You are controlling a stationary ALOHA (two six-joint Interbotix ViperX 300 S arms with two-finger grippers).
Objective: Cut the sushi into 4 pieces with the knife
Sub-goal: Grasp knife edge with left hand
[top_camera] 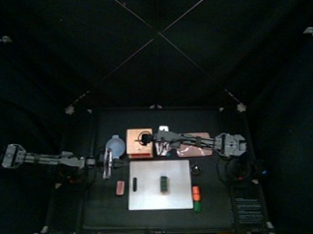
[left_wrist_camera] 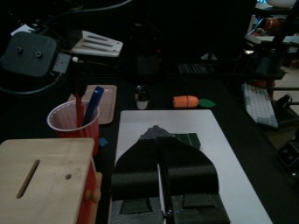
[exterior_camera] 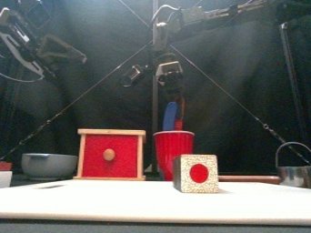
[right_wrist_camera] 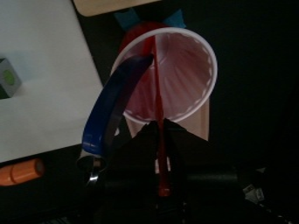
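Note:
The dark green sushi roll (top_camera: 162, 184) lies whole on the white cutting board (top_camera: 140, 190); in the front view its speckled end with a red centre (exterior_camera: 195, 173) faces me. The red cup (exterior_camera: 174, 153) stands behind the board and holds a blue knife (exterior_camera: 170, 116) and a red knife (right_wrist_camera: 160, 162). My right gripper (right_wrist_camera: 163, 131) hangs over the cup's mouth, shut on the red knife's handle. My left gripper (left_wrist_camera: 163, 144) is shut on nothing, hovering by the wooden box (top_camera: 126, 147), with the roll (left_wrist_camera: 163, 134) just beyond its tips.
The pink tray (top_camera: 191, 150) lies right of the cup. A blue-grey bowl (exterior_camera: 49, 165) stands at the far left and the metal cutter (exterior_camera: 294, 168) at the far right. An orange toy food (top_camera: 196, 192) lies right of the board.

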